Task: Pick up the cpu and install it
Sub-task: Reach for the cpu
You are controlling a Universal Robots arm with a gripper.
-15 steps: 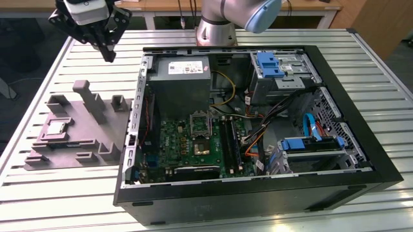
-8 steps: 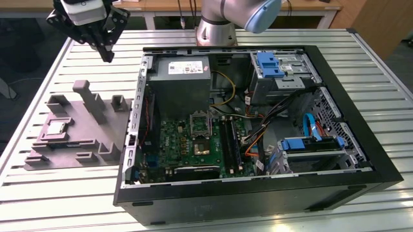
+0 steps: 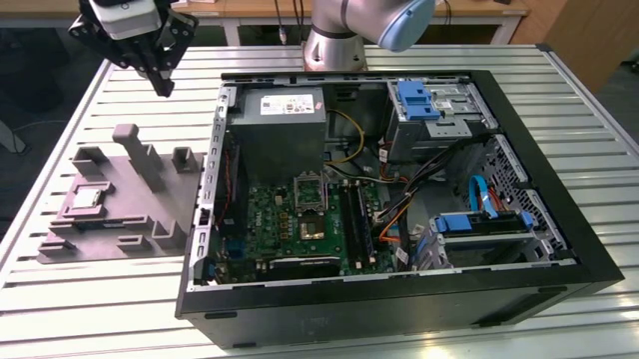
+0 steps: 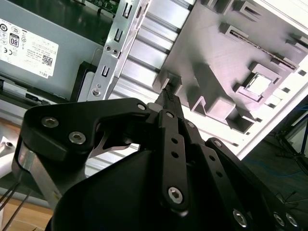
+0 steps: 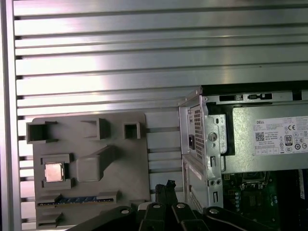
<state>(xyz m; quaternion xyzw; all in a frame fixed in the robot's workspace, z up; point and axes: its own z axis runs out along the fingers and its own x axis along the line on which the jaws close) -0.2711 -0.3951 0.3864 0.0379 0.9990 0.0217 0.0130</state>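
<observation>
The cpu point(image 3: 85, 197) is a small pale silvery square lying flat in a recess of the grey moulded tray point(image 3: 140, 217), on the table at the exterior view's left. Both wrist views show the cpu point(image 4: 259, 84) point(image 5: 54, 172) in its tray point(image 4: 211, 53) point(image 5: 120, 159). My gripper point(image 3: 163, 88) hangs well above the table, beyond the tray's far edge and apart from the chip. Its black fingers point(image 4: 168, 95) point(image 5: 167, 185) are shut together with nothing between them. Inside the open case, the silvery metal socket frame point(image 3: 310, 192) sits on the green motherboard.
The open black computer case point(image 3: 539, 187) takes up the middle and right of the slatted metal table point(image 3: 110, 299). It holds a grey power supply point(image 3: 284, 112), blue drive brackets point(image 3: 414, 99), cables and a darker square chip point(image 3: 313, 228). The arm's base point(image 3: 334, 45) stands behind the case.
</observation>
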